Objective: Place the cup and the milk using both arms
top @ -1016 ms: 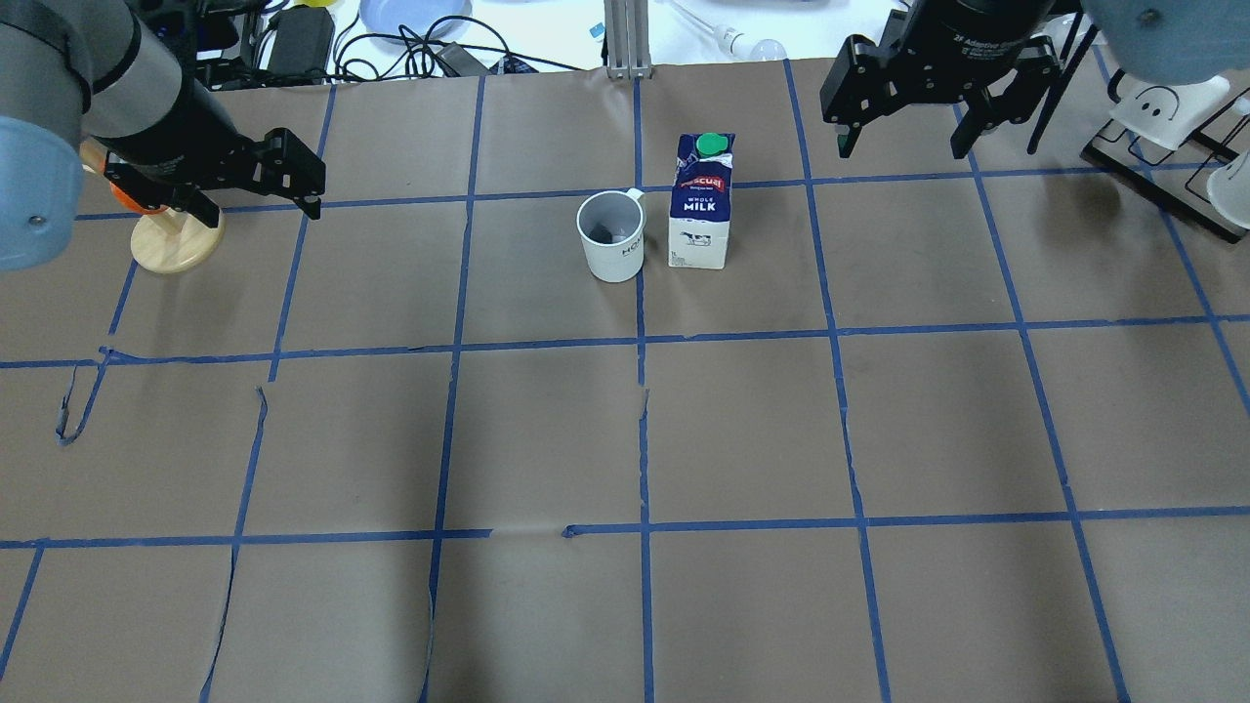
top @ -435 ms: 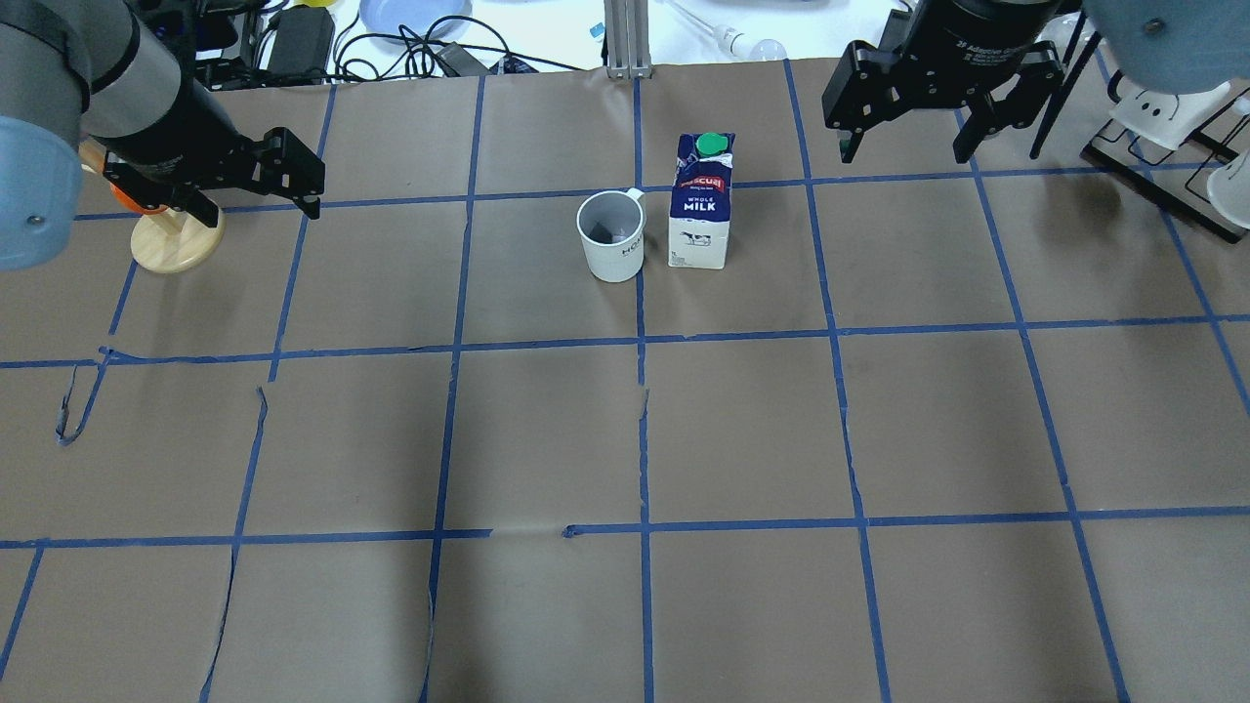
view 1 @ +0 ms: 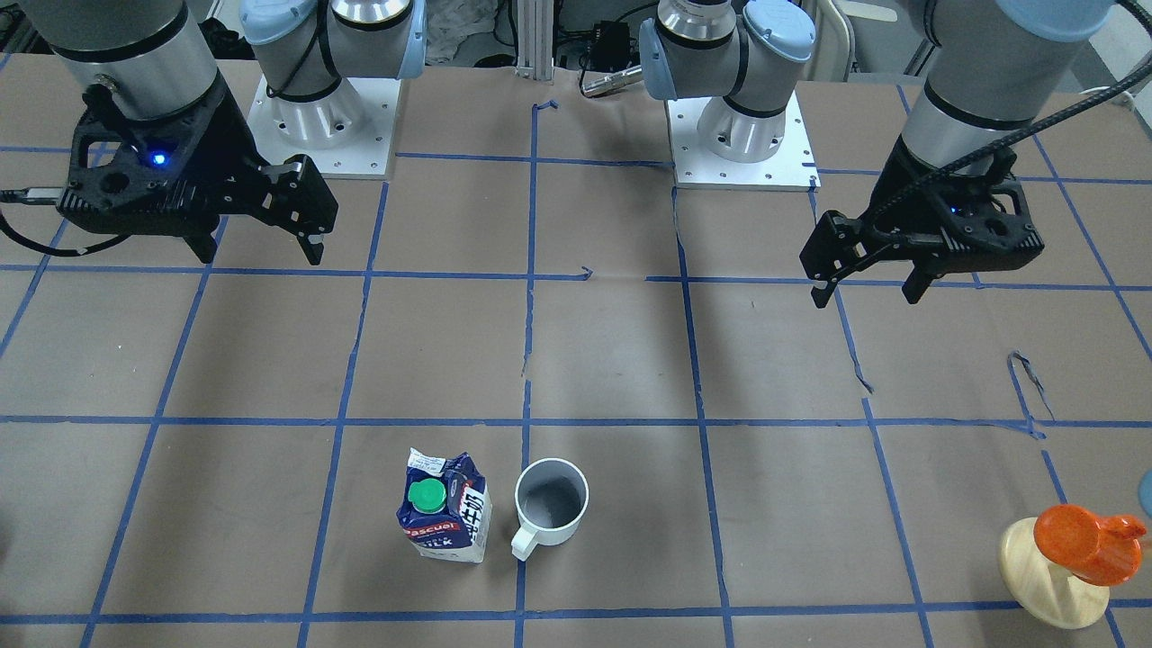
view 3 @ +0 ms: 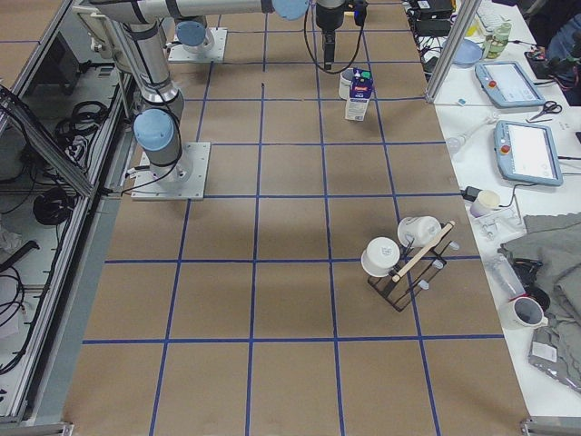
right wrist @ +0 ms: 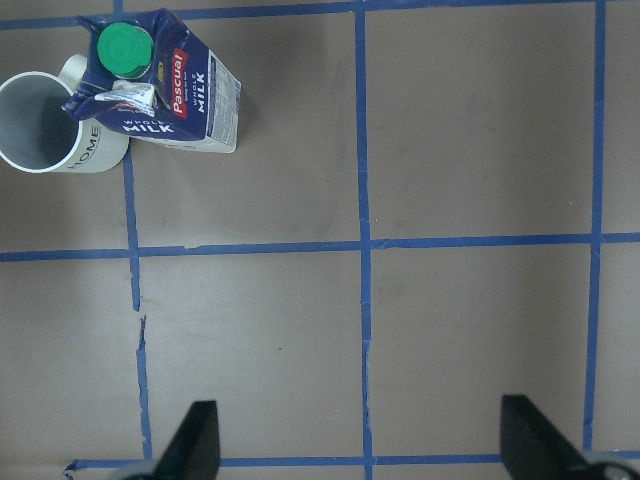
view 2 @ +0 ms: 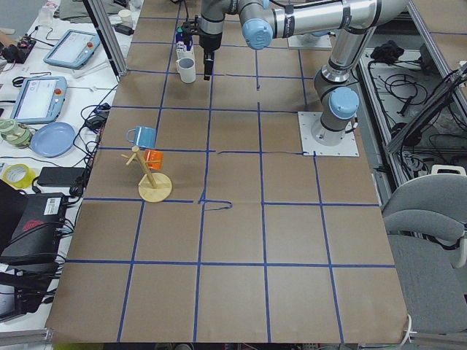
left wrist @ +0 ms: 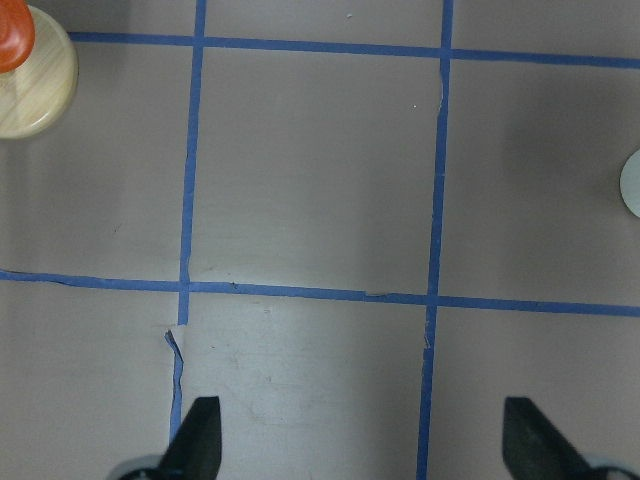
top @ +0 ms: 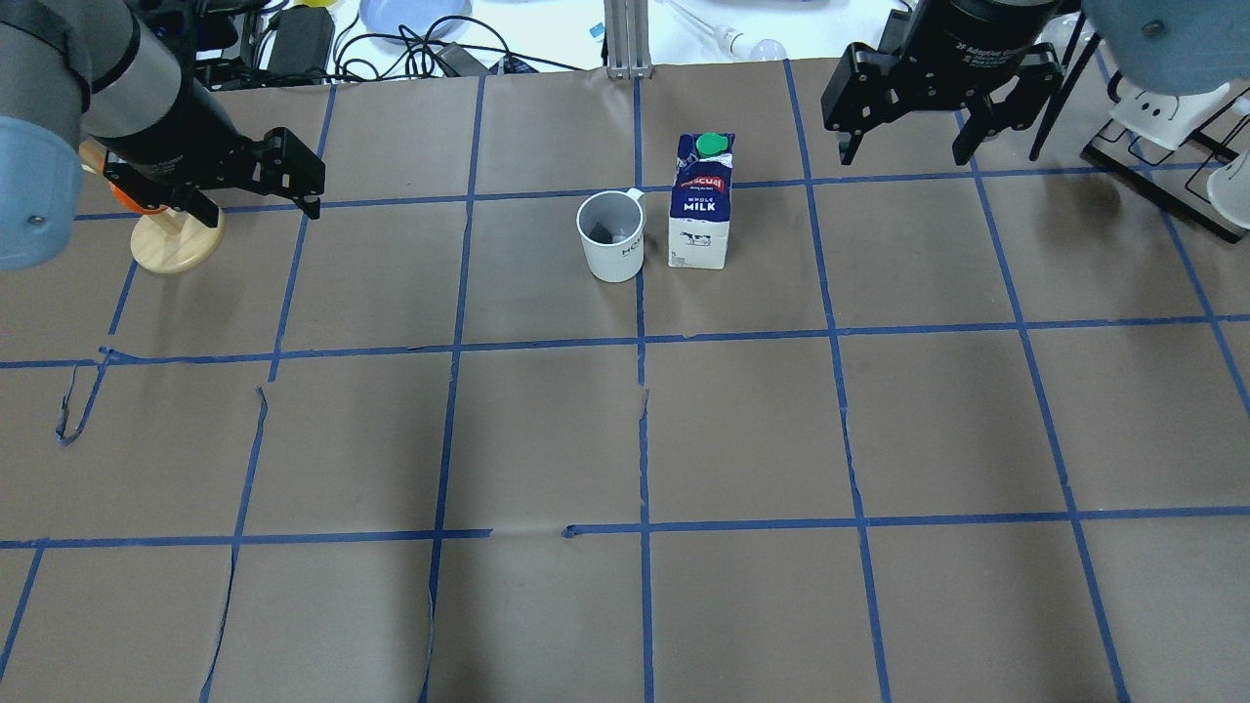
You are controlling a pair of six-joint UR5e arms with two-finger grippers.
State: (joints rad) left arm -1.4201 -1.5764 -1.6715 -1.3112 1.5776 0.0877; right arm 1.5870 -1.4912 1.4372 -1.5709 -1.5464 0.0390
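A: Left gripper (top: 262,207): jaws spread wide, nothing between them. Its wrist view shows the fingertips (left wrist: 197,436) far apart over bare paper. Agree?

B: Agree. Right gripper (top: 901,154) is the same, wide and empty, hanging over the robot's right side of the table (top: 742,430).

A: Objects. The cup (top: 611,237) and the milk (top: 701,205) stand upright, just beside each other at the middle line, on the far side from the robot's bases. The gap is narrow and I see no contact. The cup is on the robot's left, the carton on its right.

B: Both grippers are well apart from them. The orange piece on the wooden stand (top: 176,239) is off on the far left. Not ours.

A: My reading: each arm has its reach to make, left for the cup, right for the milk. I can't rule out that this spot is already the placement.

B: If reaching, that gap is the trouble. The cup's handle (top: 635,193) points back and toward the carton side.

A: So keep fingers out of the gap. Take the cup by its wall on the side away from the carton, one finger inside the rim. For the carton, fingers fore and aft on the flat walls, below the gable. Descend straight.

B: And one arm at a time into that space, I'd judge.
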